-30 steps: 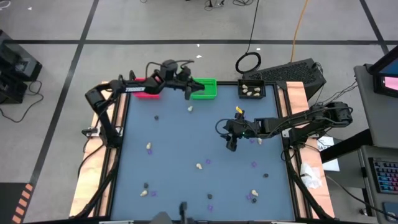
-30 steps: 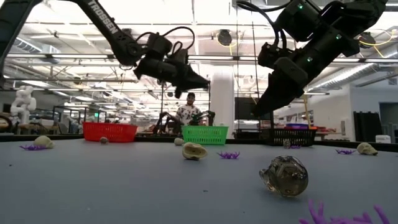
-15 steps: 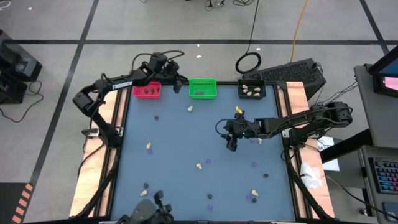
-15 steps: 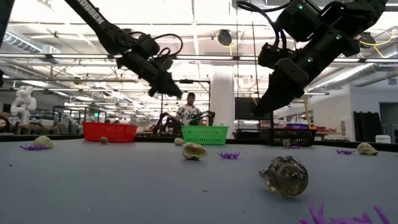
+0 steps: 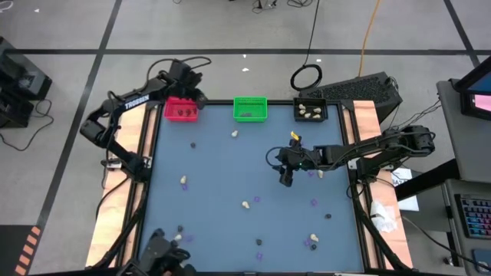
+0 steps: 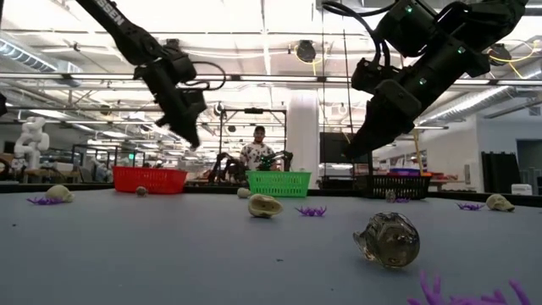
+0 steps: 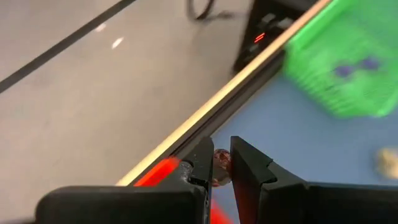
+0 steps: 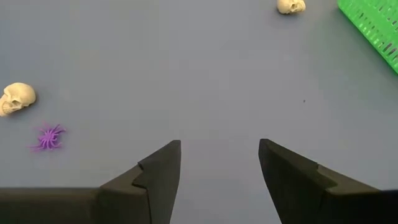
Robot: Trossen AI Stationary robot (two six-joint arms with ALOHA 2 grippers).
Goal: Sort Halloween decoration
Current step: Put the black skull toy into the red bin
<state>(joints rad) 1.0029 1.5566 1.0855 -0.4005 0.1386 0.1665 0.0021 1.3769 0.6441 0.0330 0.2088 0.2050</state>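
Note:
My left gripper (image 5: 198, 96) hangs in the air by the far right corner of the red bin (image 5: 181, 110), shut on a small dark lump (image 7: 221, 162). My right gripper (image 5: 285, 179) hovers open above the middle right of the blue table; nothing lies between its fingers (image 8: 219, 163). Cream skulls (image 5: 245, 205) (image 8: 17, 98), dark lumps (image 5: 192, 143) and purple spiders (image 5: 313, 203) (image 8: 48, 137) lie scattered on the table. The red bin holds dark bits, the green bin (image 5: 250, 109) purple ones, the black bin (image 5: 311, 111) cream ones. My left gripper pinches the dark lump (image 7: 222, 167) between its two fingers, near their free ends. The fingers (image 6: 190, 135) slant downward from above. The lump is lifted clear of the table, above the red bin's rim (image 7: 158, 172).
The three bins stand in a row along the far edge. A large grey-glassy skull (image 6: 387, 239) and a cream skull (image 6: 263, 206) lie near the low camera. A person stands in the room beyond the green bin (image 6: 279, 183). Open blue surface lies under my right gripper.
My left arm has swung from above the green bin toward the table's left, to the red bin's far right corner, turning as it went and staying shut on the lump. My right arm has kept still.

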